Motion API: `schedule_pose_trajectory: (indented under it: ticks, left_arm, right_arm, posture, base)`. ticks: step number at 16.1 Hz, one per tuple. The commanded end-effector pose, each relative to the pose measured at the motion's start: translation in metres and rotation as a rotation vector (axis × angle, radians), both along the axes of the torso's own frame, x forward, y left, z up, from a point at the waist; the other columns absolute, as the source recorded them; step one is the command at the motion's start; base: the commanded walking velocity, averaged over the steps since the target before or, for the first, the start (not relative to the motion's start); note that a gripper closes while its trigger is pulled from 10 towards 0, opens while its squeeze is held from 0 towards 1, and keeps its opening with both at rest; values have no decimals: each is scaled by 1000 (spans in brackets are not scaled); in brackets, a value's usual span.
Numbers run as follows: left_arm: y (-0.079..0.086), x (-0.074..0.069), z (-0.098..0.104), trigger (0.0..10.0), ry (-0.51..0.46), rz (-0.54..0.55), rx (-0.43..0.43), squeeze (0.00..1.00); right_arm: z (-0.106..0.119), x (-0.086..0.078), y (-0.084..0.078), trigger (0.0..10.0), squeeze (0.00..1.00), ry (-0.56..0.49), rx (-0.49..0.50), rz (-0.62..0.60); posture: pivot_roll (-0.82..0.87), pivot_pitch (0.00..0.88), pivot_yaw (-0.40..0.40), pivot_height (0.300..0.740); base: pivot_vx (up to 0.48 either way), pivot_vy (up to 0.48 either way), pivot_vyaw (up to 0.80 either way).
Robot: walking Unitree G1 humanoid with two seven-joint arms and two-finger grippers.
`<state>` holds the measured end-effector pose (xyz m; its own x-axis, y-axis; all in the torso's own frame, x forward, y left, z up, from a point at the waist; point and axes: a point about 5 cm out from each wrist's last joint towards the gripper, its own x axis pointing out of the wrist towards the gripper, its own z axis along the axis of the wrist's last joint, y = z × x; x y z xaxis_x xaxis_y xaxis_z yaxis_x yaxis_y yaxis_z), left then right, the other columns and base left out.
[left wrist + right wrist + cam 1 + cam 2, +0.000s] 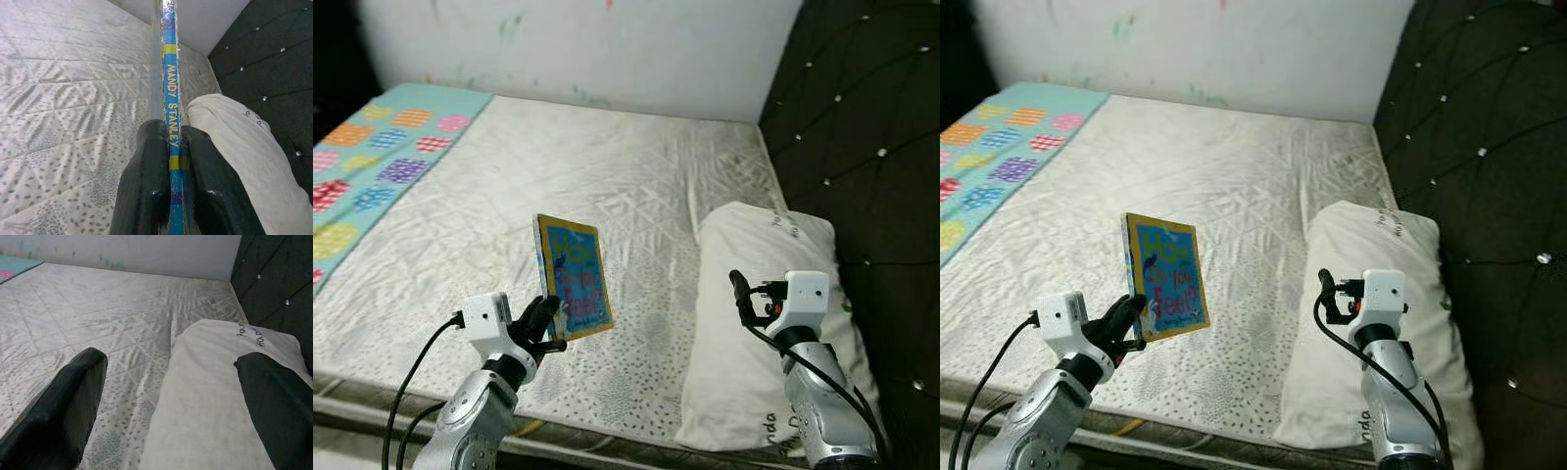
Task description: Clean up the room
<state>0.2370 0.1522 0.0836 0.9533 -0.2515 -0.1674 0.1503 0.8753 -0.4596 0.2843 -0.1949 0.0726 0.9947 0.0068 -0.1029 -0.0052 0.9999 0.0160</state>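
Observation:
A thin picture book (pixel 575 276) with a blue cover and yellow border stands upright in the air above the front part of the mattress (pixel 607 176). My left gripper (pixel 544 323) is shut on its lower edge; the left wrist view shows both black fingers (pixel 146 181) pressed against the blue spine (pixel 170 93). My right gripper (pixel 744 297) is raised over the white pillow (pixel 759 323) with its fingers (pixel 63 406) wide apart and nothing between them.
The white quilted mattress fills the scene, its front edge close below my arms. A turquoise blanket (pixel 372 157) with coloured patches covers its far left side. A dark tufted headboard (pixel 867 147) runs along the right, a white wall (pixel 587 49) behind.

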Motion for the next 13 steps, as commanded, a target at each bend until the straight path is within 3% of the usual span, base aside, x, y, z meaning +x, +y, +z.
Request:
schedule_pose_trajectory:
  ticks: [1, 8, 13]
  left_arm:
    - [-2, 2, 10, 10000, -43, -5, 6, 0]
    - [-2, 2, 9, 10000, -40, -5, 10, 0]
    - [-2, 3, 9, 10000, -40, -4, 8, 0]
  right_arm:
    - [4, 0, 0, 10000, 0, -15, -10, -3]
    - [3, -1, 0, 10000, 0, -15, -4, -1]
    - [3, -1, 1, 10000, 0, -17, -2, 0]
  posture:
    - [-61, 0, -44, 720]
    - [-62, 0, -43, 720]
    - [-64, 0, -41, 670]
  base:
    - [0, 0, 0]
    - [0, 0, 0]
    - [0, 0, 0]
